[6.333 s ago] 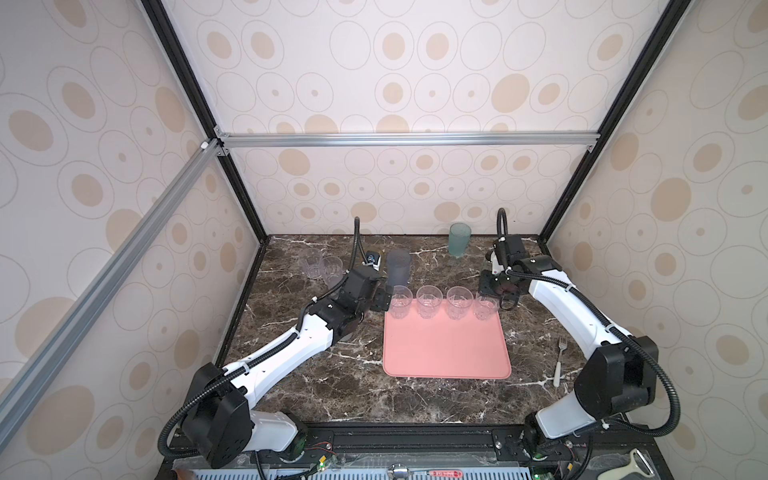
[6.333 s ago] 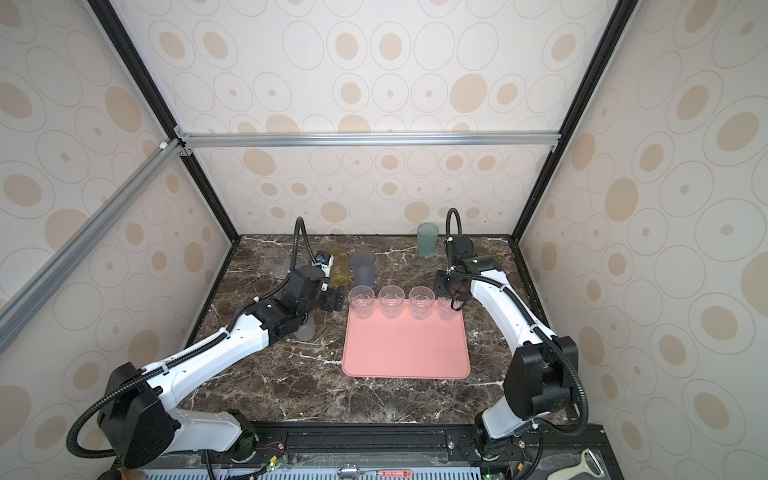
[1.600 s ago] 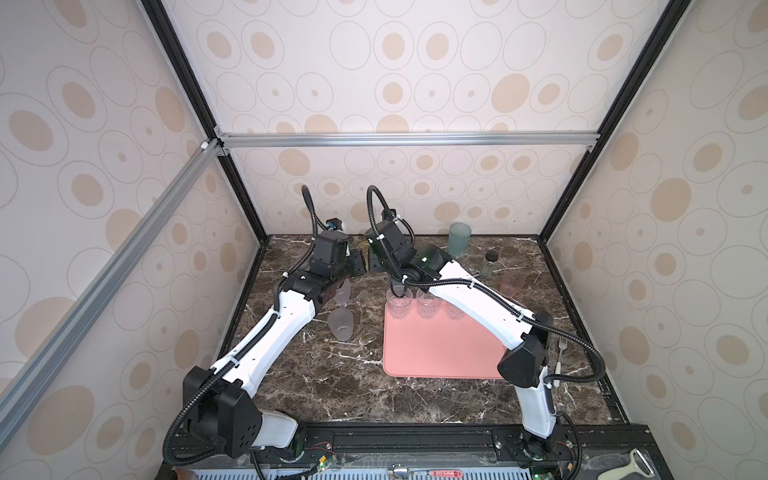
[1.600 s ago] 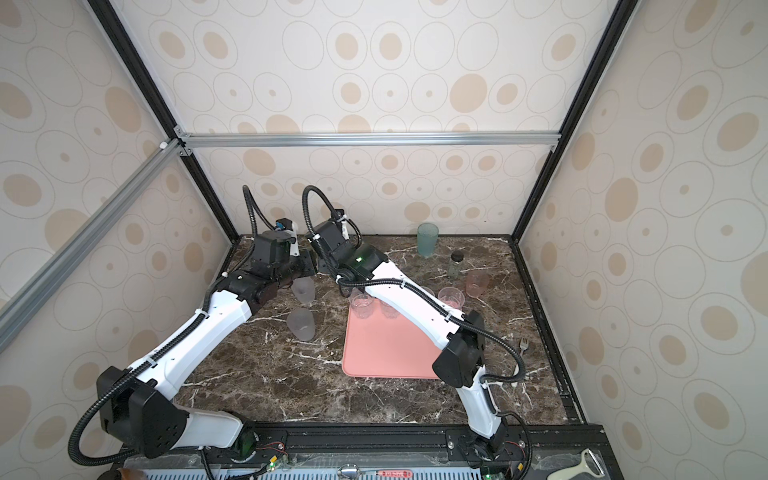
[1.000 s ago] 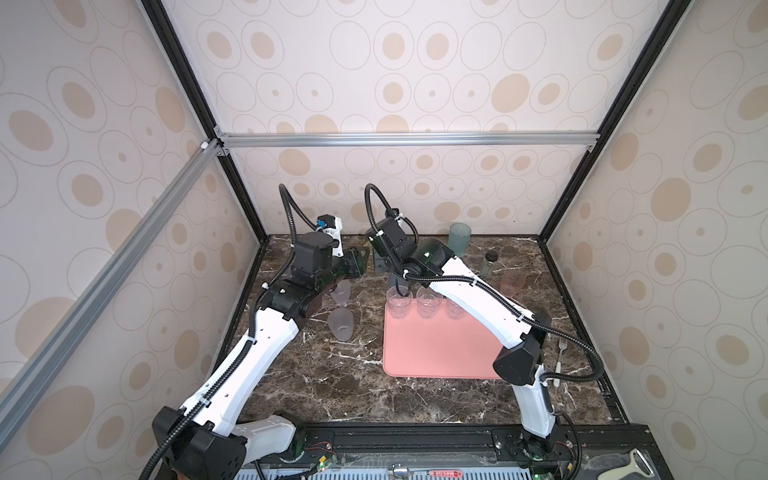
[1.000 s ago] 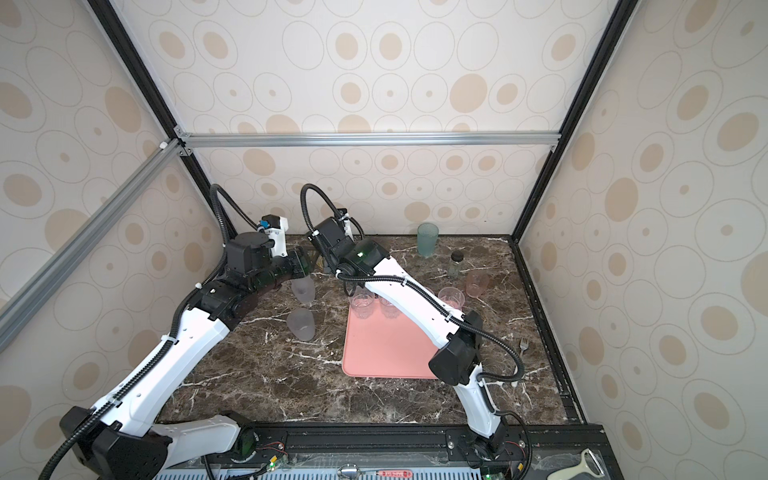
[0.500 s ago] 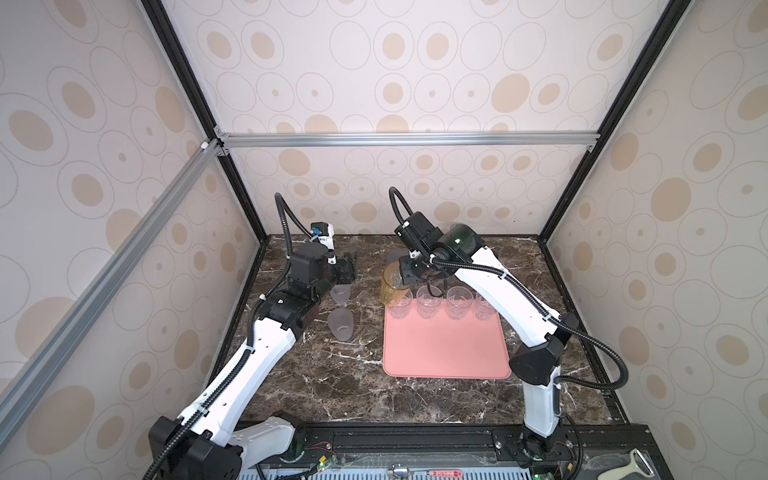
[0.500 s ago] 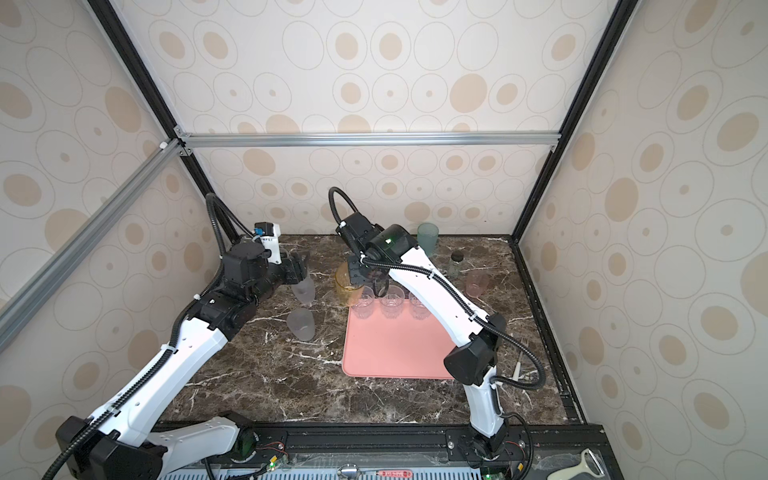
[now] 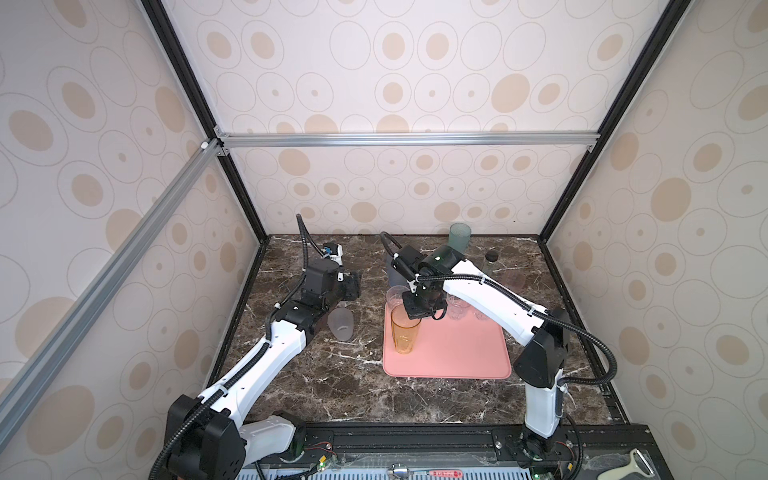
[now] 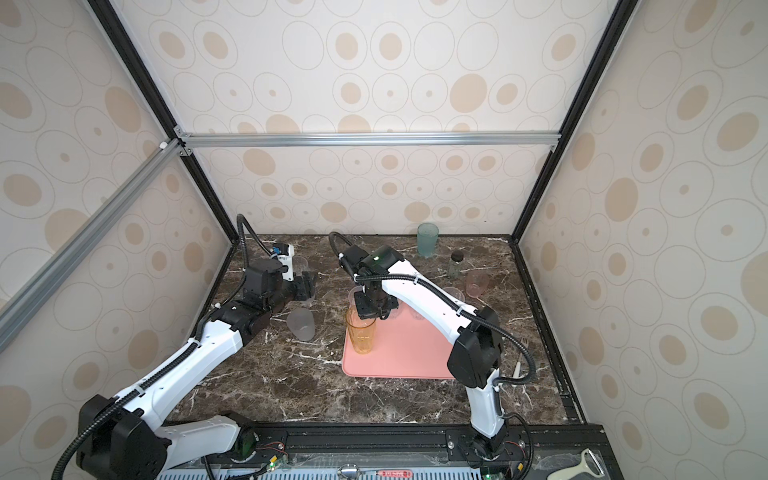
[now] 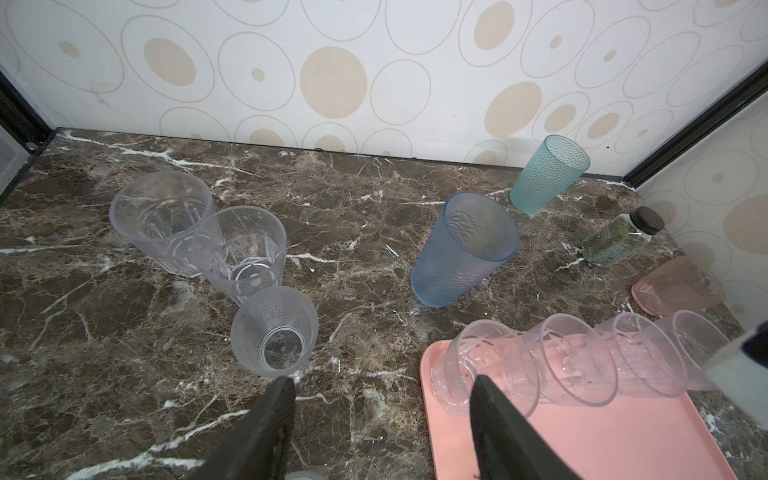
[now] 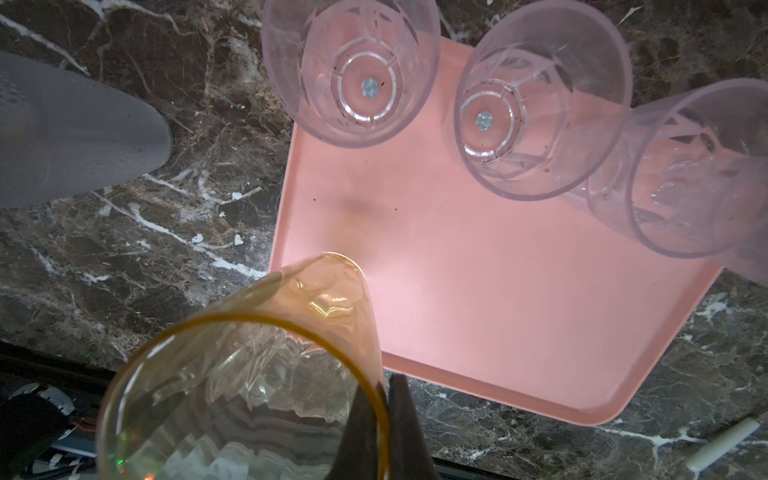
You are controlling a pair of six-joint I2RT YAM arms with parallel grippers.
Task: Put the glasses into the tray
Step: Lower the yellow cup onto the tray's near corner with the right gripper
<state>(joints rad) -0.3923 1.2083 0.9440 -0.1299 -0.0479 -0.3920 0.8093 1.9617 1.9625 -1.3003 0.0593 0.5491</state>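
Pinching the rim of a tall amber glass [image 9: 404,331], the right jaws hold it over the salmon tray [image 9: 457,353], near its left edge; whether its base touches is unclear. The left jaws are spread and empty above the desk [image 9: 332,386], near a frosted glass [image 9: 341,324]. In both top views the right arm hides most of the clear glasses [image 11: 573,365] along the tray's far edge.

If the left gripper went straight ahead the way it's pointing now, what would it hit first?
Probably the blue tumbler. The open left gripper aims narrowly beside it, so it might slip past toward the back wall.
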